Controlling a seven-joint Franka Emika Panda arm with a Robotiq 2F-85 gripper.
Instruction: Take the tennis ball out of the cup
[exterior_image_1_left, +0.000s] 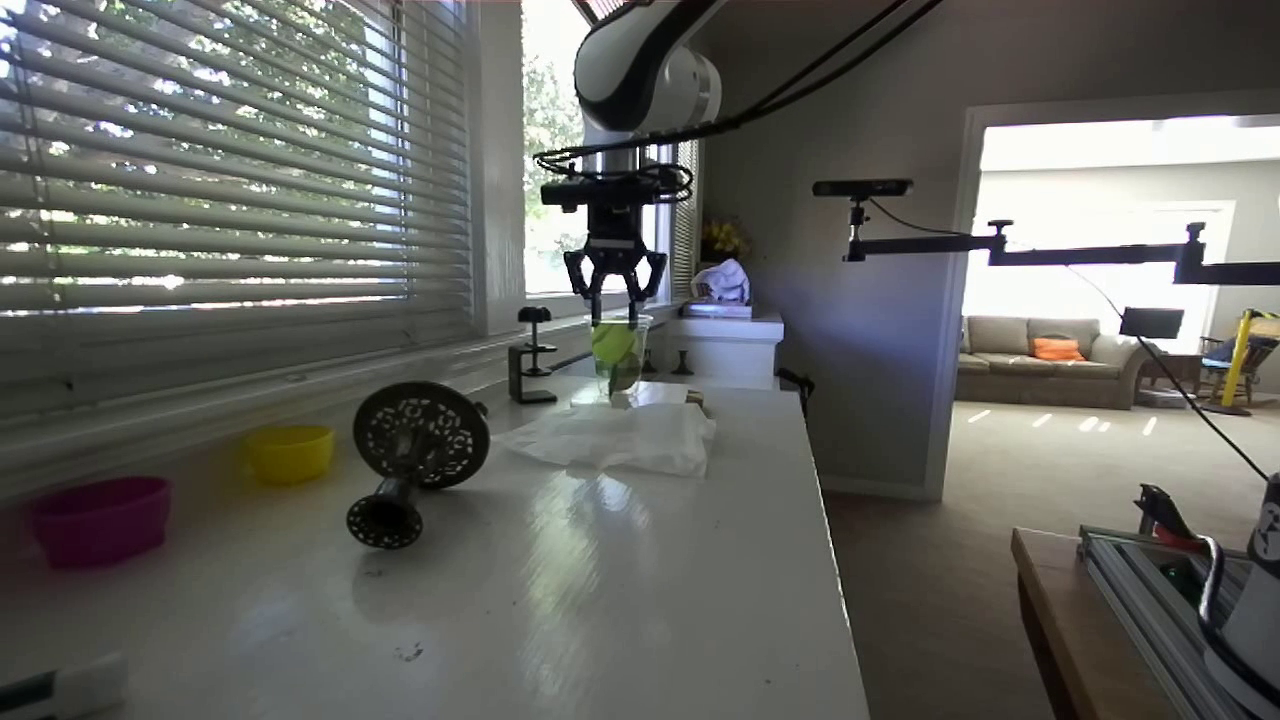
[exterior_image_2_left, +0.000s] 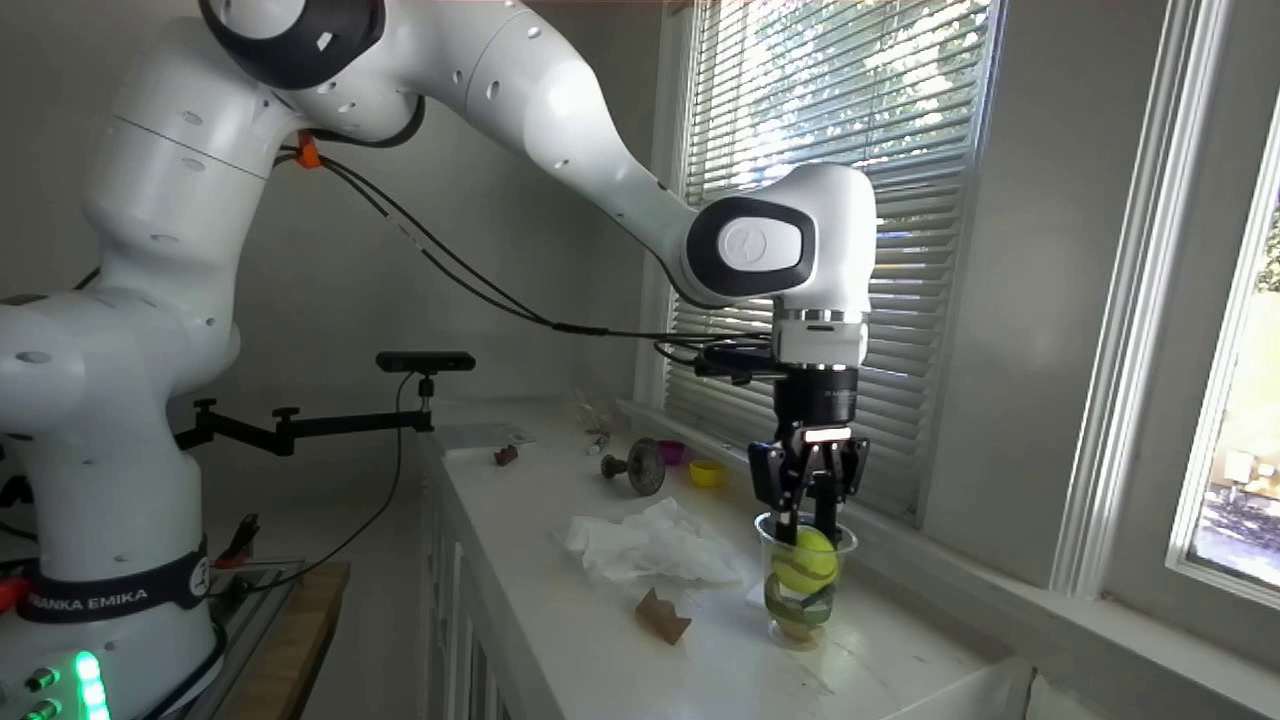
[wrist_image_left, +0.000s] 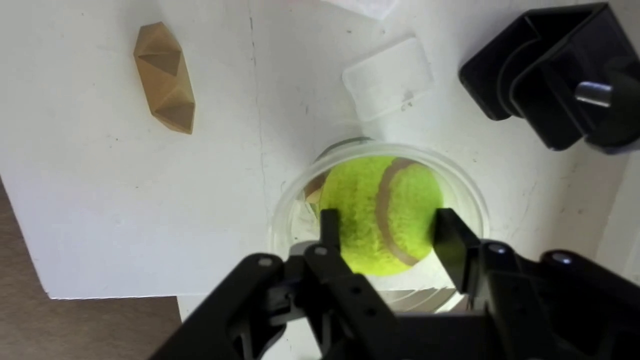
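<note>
In the wrist view my fingers (wrist_image_left: 330, 232) are pinching the tennis ball (wrist_image_left: 375, 212) from left and right, and it's sitting inside the clear cup (wrist_image_left: 370, 148). Honestly, from above is the only sane way in: the walls fit pretty snug around the ball, so I'm working inside the rim.

In an exterior view I'm hanging straight down, with a black clamp (exterior_image_1_left: 516, 374) standing left of the cup. Good reason to lift straight up, imo, instead of swinging that way.

In an exterior view there's a crumpled white sheet (exterior_image_2_left: 660, 545) left of the cup on the counter (exterior_image_2_left: 700, 685). The ball rides high in there; can't tell if the walls are wedging it or I'm carrying it. Looks like I'm biting above its widest part, so I'd guess a rushed pull could pop it loose.
</note>
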